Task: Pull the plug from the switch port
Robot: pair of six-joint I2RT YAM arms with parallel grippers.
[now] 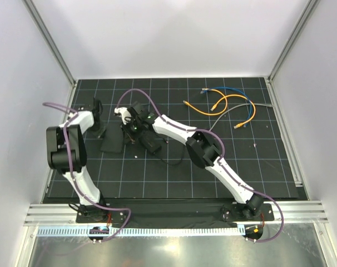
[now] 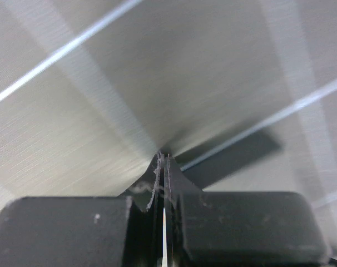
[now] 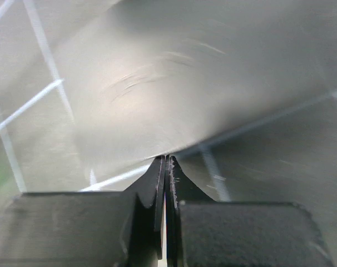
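Flat black rectangular switch (image 1: pixel 112 143), lying flat left of centre, sockets too small to tell

2 arms (image 1: pixel 74 153), 1 switch (image 1: pixel 112 143), 1 black brick (image 1: pixel 150 143), 4 loose cables: 2 orange (image 1: pixel 201 113), blue (image 1: pixel 224 88), grey (image 1: pixel 263 103)

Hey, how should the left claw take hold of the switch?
Probably from straight above, pinching across the narrower width of the switch: it lies flat on the mat, low and wide. The left claw, now shut, must open first.
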